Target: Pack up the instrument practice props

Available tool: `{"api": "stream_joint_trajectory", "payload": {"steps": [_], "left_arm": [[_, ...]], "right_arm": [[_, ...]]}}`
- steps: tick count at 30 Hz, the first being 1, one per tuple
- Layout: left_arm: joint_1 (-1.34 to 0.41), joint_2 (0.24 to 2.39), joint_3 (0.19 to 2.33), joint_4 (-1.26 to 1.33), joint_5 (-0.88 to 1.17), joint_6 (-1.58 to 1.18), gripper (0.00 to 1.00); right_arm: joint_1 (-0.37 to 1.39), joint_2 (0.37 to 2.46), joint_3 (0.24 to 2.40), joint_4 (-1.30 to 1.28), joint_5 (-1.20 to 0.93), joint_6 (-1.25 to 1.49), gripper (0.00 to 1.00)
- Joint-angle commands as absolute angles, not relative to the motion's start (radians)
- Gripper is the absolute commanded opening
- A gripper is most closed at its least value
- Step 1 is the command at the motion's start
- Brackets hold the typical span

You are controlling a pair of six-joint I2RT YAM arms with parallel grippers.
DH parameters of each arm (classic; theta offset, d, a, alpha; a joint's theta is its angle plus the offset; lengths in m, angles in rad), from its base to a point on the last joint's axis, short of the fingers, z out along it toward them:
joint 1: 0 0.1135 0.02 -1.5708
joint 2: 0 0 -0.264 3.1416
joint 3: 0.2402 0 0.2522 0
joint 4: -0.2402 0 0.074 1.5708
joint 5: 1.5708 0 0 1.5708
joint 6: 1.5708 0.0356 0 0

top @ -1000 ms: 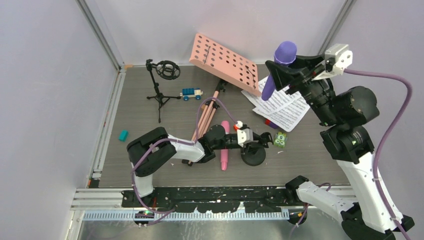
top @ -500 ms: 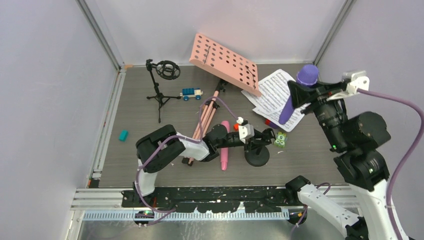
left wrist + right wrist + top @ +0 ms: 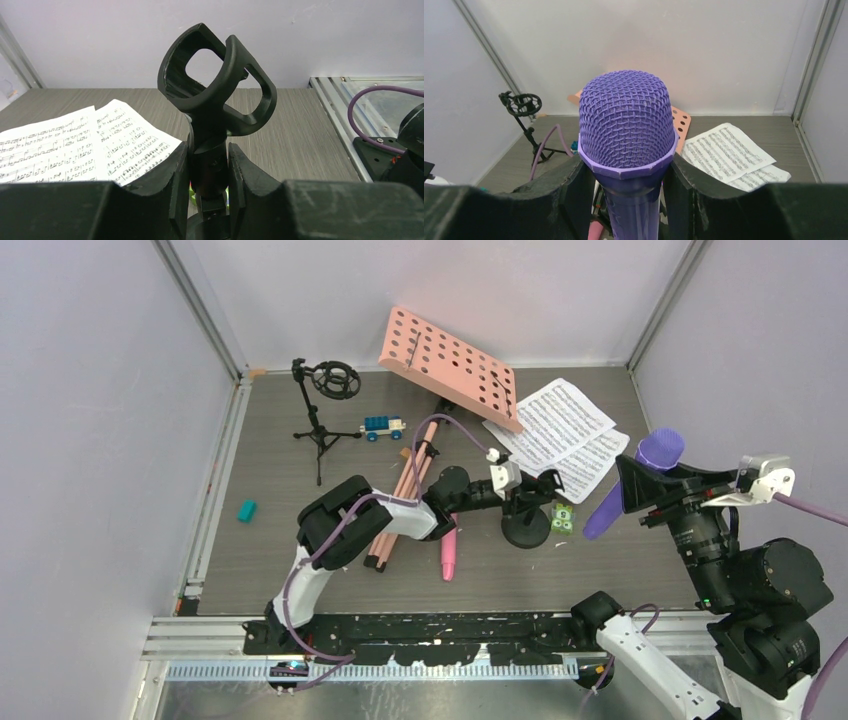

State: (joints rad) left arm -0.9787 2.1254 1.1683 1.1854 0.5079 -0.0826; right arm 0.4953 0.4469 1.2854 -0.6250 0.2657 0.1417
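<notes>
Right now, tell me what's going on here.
Music props are being packed up. The right gripper holds the purple microphone off the table. The left gripper is clamped on the stem of a black mic mount. The pink microphone, music rack, sheet music and tripod mount sit unpacked.

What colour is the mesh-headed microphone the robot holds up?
Purple: the mesh-headed microphone shows best in the right wrist view.

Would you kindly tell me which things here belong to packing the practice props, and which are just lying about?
To pack: pink music rack, sheet-music pages, purple microphone, pink microphone, round-base mic mount, tripod mic mount.
Lying about: blue toy car, green block, teal block.
</notes>
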Motion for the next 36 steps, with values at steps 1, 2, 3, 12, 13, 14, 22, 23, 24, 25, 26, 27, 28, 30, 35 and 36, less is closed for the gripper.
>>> {"api": "stream_joint_trajectory", "payload": {"steps": [1,2,3,12,13,14,22,23,24,25,26,27,28,30,35,36], "left_arm": [[-0.963,2.185,1.179,1.064,0.479,-0.031,0.31],[-0.963,2.178,1.176,1.059,0.48,-0.029,0.38],[-0.963,2.168,1.171,1.051,0.479,-0.028,0.44],[-0.963,2.037,1.109,0.977,0.475,0.018,1.0],[-0.963,2.016,1.1,0.971,0.48,0.017,1.0],[-0.963,1.992,1.086,0.967,0.487,0.01,1.0],[-0.976,1.682,0.964,0.728,0.335,-0.055,1.0],[-0.977,1.636,0.934,0.697,0.286,-0.054,1.0],[-0.977,1.583,0.906,0.65,0.231,-0.055,1.0],[-0.977,1.538,0.885,0.595,0.17,-0.056,1.0],[-0.977,1.485,0.87,0.517,0.112,-0.062,1.0],[-0.977,1.435,0.862,0.431,0.044,-0.071,1.0],[-0.977,1.39,0.86,0.342,-0.031,-0.091,1.0],[-0.977,1.3,0.867,0.158,-0.149,-0.138,1.0],[-0.977,1.064,0.827,-0.17,-0.309,-0.221,1.0],[-0.977,1.021,0.813,-0.205,-0.331,-0.234,1.0]], "right_arm": [[0.492,0.435,1.3,-0.66,0.284,0.147,0.01],[0.492,0.43,1.296,-0.659,0.284,0.145,0.01],[0.492,0.425,1.292,-0.66,0.285,0.143,0.0],[0.492,0.423,1.296,-0.667,0.307,0.118,0.0],[0.492,0.429,1.303,-0.673,0.317,0.119,0.01],[0.492,0.434,1.309,-0.679,0.329,0.128,0.01],[0.492,0.547,1.385,-0.724,0.338,0.237,0.03],[0.492,0.565,1.392,-0.725,0.321,0.251,0.04],[0.492,0.582,1.398,-0.726,0.304,0.27,0.03],[0.492,0.605,1.403,-0.726,0.284,0.29,0.03],[0.492,0.629,1.408,-0.725,0.263,0.309,0.04],[0.492,0.653,1.411,-0.723,0.241,0.326,0.03],[0.492,0.68,1.411,-0.719,0.218,0.342,0.03],[0.492,0.743,1.409,-0.703,0.162,0.367,0.01],[0.492,0.867,1.34,-0.603,0.066,0.506,0.01],[0.494,0.883,1.308,-0.566,0.057,0.537,0.01]]}}
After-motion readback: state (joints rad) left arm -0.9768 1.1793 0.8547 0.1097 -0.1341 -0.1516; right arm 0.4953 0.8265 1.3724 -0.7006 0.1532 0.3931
